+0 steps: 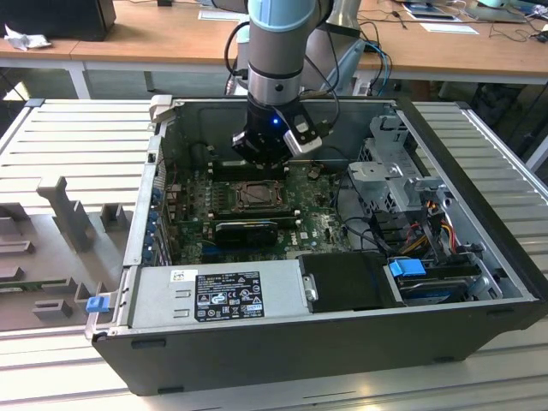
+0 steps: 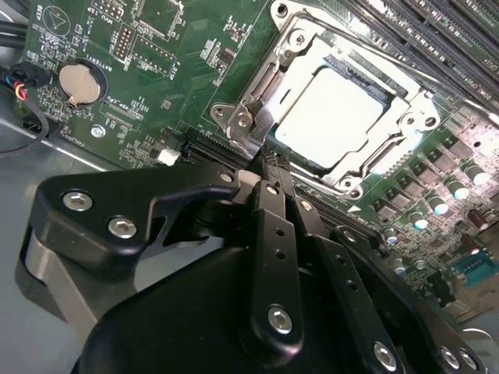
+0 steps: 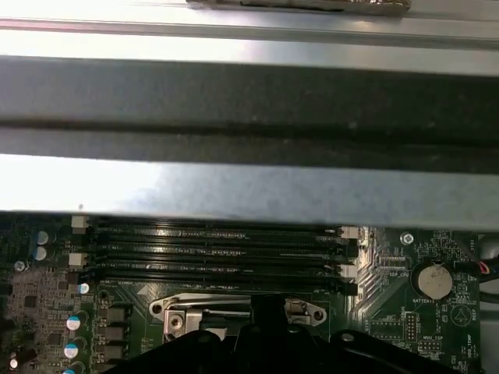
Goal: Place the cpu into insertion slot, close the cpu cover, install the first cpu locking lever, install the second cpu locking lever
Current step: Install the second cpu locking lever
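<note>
Hovering over the socket with the chip seated

Tool (image 1: 261,163) hangs inside the open computer case (image 1: 479,282), directly above the motherboard (image 1: 193,214) and just toward the case's far wall from the insertion slot (image 1: 254,198). In the second wrist view the tool (image 2: 269,167) shows its two black fingers (image 2: 273,234) pressed together, clenched on nothing, with the tips just beside the near edge of the socket.

The cpu (image 2: 331,109) lies flat in the insertion slot (image 2: 374,86), pale metal face up, framed on all sides. The cpu cover (image 2: 405,128) lies down around the chip, its square cut-out showing the chip's face; its silvery frame is level with the board. Whether the locking levers are hooked cannot be told from these views.

A round coin cell (image 2: 80,83) sits on the board well apart from the socket, toward the case wall. In the first wrist view the long black memory slots (image 3: 218,249) run parallel between the socket's metal edge (image 3: 234,308) and the grey case wall (image 3: 249,187), and the coin cell (image 3: 431,280) sits off their end.

In the exterior view the case lies on its side on a ribbed grey surface (image 1: 77,145). The power supply (image 1: 218,295) fills the case's near edge, and a drive cage (image 1: 398,175) with coloured cables stands at the exterior view's right.
</note>
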You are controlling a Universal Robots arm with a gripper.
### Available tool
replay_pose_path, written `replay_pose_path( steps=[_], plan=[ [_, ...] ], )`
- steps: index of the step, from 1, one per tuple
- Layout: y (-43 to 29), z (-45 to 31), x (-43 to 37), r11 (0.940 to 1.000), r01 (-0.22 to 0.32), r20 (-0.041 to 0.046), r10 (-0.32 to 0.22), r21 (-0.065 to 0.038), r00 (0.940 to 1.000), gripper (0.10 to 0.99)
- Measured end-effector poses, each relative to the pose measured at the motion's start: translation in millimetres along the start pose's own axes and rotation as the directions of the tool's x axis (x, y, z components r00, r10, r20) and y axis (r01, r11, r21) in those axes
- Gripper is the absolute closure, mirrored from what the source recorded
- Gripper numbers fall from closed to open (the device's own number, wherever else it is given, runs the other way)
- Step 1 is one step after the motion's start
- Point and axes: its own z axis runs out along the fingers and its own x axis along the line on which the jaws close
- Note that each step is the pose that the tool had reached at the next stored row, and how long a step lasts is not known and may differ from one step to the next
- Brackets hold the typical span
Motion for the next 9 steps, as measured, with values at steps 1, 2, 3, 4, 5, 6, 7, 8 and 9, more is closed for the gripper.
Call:
replay_pose_path(
  steps=[1, 2, 3, 4, 5, 6, 7, 8, 9],
  plan=[
    [-0.6, 0.0, 0.0, 1.0000, 0.000, 0.0000, 0.000, 0.000, 1.0000, 0.980],
    [-1.6, -0.2, 0.1, 1.0000, 0.000, 0.0000, 0.000, 0.000, 1.0000, 0.980],
    [-2.5, -0.2, 0.1, 1.0000, 0.000, 0.0000, 0.000, 0.000, 1.0000, 0.980],
    [-4.0, -0.4, 0.1, 1.0000, 0.000, 0.0000, 0.000, 0.000, 1.0000, 0.980],
    [-8.5, -0.8, 0.3, 1.0000, 0.000, 0.0000, 0.000, 0.000, 1.0000, 0.980],
    [-10.9, -1.1, 0.4, 1.0000, 0.000, 0.0000, 0.000, 0.000, 1.0000, 0.980],
    [-12.3, -1.2, 0.5, 1.0000, 0.000, 0.0000, 0.000, 0.000, 1.0000, 0.980],
    [-13.9, -1.3, 0.5, 1.0000, 0.000, 0.0000, 0.000, 0.000, 1.0000, 0.980],
    [-14.8, -1.4, 0.5, 1.0000, 0.000, 0.0001, 0.000, 0.000, 1.0000, 0.980]
  ],
)
